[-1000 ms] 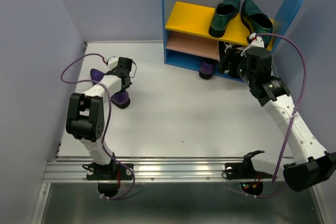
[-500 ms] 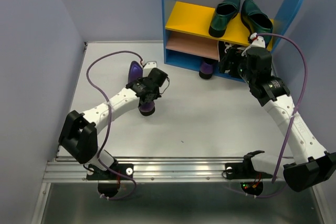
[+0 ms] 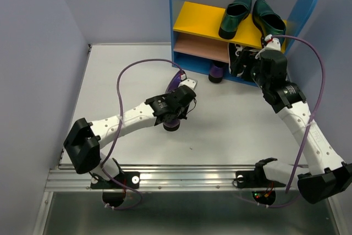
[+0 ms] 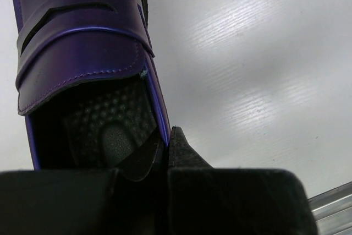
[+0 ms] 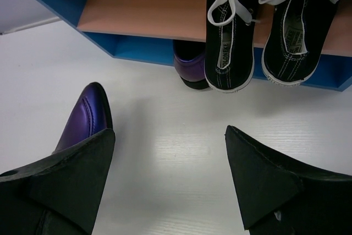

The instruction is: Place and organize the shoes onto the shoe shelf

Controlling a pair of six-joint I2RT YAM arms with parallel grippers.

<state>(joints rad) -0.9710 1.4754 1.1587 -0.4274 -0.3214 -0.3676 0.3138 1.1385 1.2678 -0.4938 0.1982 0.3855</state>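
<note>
Noted glossy purple loafer (image 4: 82, 48) cut off at toe by left wrist view's top edge, heel hidden behind left gripper (image 4: 157, 147). Found second purple shoe (image 5: 188, 70) showing heel only, remainder under tan middle board (image 5: 137, 9). Recorded black canvas sneakers (image 5: 228, 31) with toes cut off at top edge.

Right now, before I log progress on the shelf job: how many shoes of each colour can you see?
Green loafers: 2
Black sneakers: 2
Purple shoes: 2
Total: 6
</note>
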